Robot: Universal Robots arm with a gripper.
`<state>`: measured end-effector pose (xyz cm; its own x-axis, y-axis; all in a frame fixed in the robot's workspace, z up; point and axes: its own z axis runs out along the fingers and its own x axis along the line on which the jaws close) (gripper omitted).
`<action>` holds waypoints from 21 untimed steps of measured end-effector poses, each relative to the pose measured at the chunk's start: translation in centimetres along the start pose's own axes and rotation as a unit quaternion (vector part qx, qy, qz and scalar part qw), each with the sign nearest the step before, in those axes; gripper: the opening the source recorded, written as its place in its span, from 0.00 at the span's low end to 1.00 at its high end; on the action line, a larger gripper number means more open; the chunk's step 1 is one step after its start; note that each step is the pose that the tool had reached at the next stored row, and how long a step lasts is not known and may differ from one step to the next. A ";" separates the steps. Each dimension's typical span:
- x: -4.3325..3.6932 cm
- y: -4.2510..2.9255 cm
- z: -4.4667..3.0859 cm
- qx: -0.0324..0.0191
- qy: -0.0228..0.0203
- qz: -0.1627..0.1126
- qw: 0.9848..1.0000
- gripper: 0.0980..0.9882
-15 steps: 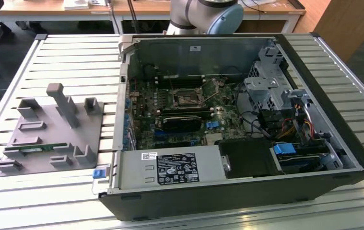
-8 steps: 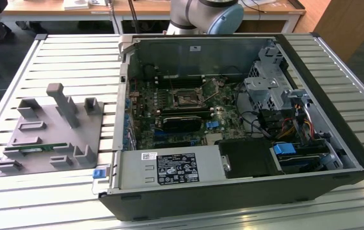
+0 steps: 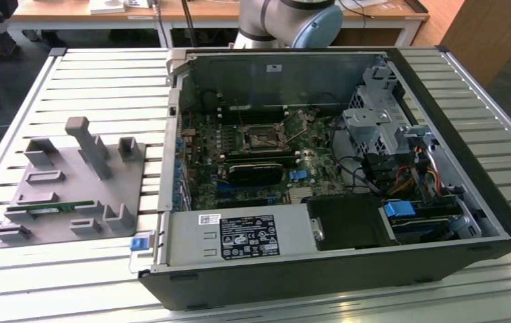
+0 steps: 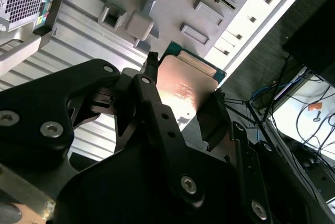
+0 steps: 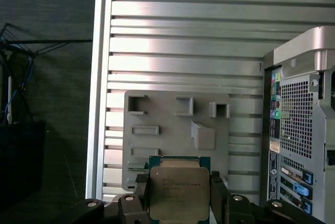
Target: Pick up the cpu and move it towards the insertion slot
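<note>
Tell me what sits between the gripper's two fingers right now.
The cpu sits between the fingers of the gripper, clamped at its side edges in both wrist views, above the grey holder tray.

A big silver table (image 3: 85,74) with long grooves holds two things: a gray holder tray (image 3: 66,185) and an open computer case (image 3: 327,175) beside it.
</note>
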<state>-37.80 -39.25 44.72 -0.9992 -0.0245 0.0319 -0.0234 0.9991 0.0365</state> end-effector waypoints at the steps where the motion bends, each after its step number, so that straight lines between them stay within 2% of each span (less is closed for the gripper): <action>1: -0.09 0.00 -0.01 0.000 0.000 0.000 1.000 0.50; 21: -1.68 -0.04 -0.11 0.000 0.005 0.000 1.000 0.50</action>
<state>-36.12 -39.25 44.77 -0.9988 -0.0245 0.0424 -0.0229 0.9991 0.0367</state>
